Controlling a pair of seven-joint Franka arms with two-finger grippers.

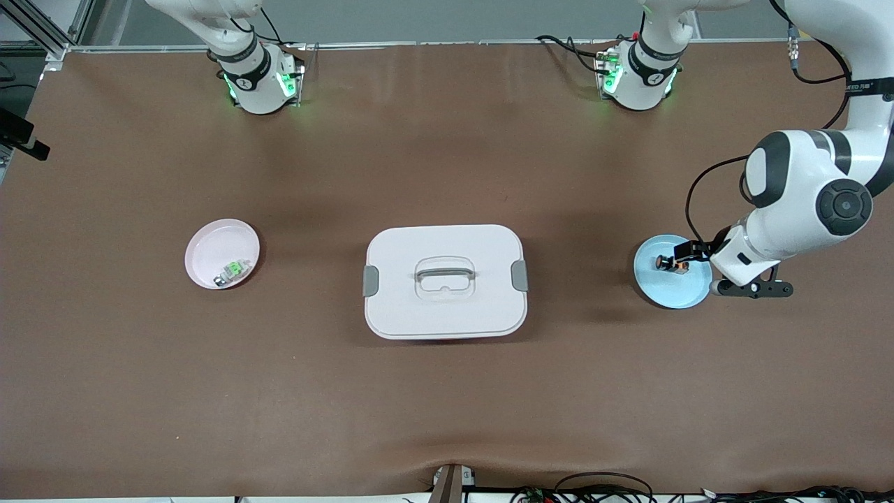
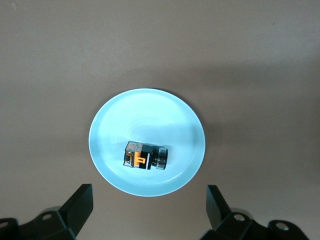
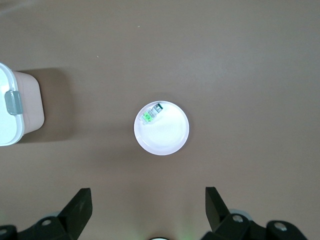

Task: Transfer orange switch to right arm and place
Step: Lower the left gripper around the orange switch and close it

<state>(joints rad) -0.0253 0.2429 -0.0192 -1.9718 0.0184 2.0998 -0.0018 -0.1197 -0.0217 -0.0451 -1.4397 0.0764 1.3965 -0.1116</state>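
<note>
A bit of the blue plate (image 1: pixel 663 290) (arm-covered) hides; orange switch (image 1: pixel 661 263) shows.

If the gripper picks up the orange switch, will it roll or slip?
The orange switch lies on its side in the blue plate; its round end might roll when nudged. Its boxy black body probably grips well. It looks small, likely light and stiff.

No text can be read for certain; only small, unreadable white lettering shows on a black band of the left arm (image 1: pixel 868 85).
</note>
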